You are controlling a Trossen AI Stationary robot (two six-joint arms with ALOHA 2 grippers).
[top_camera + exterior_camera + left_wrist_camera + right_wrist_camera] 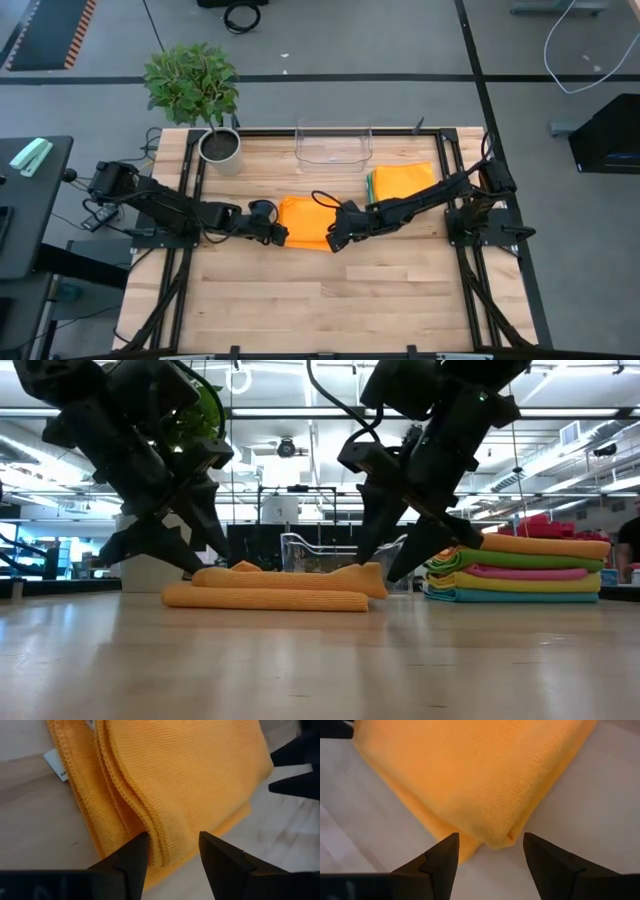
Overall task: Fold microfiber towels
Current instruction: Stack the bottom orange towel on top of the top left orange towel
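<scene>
Now the folded orange towel (305,222) lies between both claws, long axis left-right. L gripper (172,851) straddles its left edge, fingers parted, nothing pinched; R gripper (490,851) sits wide at the right corner, equally close.

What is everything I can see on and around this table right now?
orange towel: one, orange, folded, table middle, between the two grippers
towel stack: one pile, orange on top, then green, pink, yellow, blue; right side of the table
clear bin: one, see-through, far edge of the table
potted plant: one, green leaves in a pale pot, far left corner
wooden table: one, light wood with a black frame
white tag: one, at the orange towel's edge
left gripper: one, dark, jaws open around the orange towel's folded edge
right gripper: one, dark, jaws open at the orange towel's opposite corner
</scene>
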